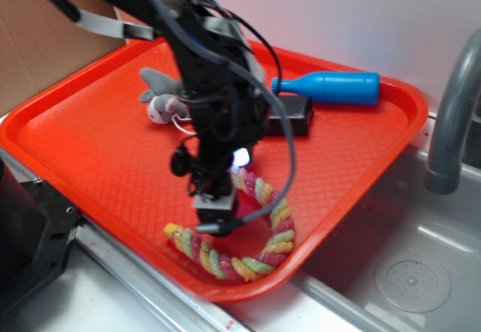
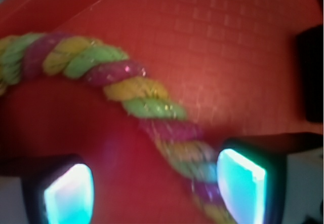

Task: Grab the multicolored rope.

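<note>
The multicolored rope [image 1: 259,249], twisted from yellow, pink and pale green strands, lies curled in a hook shape at the near corner of the red tray [image 1: 90,137]. My gripper [image 1: 216,200] hangs low over the rope's inner end, pointing down. In the wrist view the rope [image 2: 126,84] runs from the upper left down between my fingers, close to the right pad [image 2: 242,186]. The gripper [image 2: 155,191] is open, with a wide gap and red tray floor showing between the pads.
A blue bottle [image 1: 331,88] lies at the tray's far edge beside a black box [image 1: 289,116]. A small grey plush toy [image 1: 161,95] sits behind my arm. A metal sink [image 1: 406,264] and grey faucet [image 1: 451,114] lie to the right.
</note>
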Controlling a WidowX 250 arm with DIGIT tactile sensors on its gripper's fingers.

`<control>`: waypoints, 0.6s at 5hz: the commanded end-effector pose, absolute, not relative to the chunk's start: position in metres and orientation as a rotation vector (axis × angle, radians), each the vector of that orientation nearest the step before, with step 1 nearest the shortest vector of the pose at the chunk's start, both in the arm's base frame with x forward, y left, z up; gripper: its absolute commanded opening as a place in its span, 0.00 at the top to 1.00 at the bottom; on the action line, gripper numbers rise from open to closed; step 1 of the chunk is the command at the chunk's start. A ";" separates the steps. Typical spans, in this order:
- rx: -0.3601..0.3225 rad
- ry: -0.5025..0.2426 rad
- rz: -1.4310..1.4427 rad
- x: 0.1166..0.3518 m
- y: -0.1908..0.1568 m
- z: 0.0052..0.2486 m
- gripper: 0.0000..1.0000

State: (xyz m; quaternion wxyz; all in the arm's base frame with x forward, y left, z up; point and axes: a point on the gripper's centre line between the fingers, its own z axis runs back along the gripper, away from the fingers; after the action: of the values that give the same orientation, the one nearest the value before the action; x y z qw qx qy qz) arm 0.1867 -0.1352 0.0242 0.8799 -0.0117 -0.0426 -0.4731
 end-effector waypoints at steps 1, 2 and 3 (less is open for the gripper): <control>-0.104 -0.085 -0.961 0.182 -0.139 0.020 0.00; -0.121 -0.085 -0.935 0.179 -0.136 0.023 1.00; -0.113 -0.090 -0.932 0.178 -0.136 0.024 1.00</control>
State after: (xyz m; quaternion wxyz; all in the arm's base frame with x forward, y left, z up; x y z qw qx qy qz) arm 0.1916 -0.1318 0.0205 0.8937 -0.0524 -0.0383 -0.4438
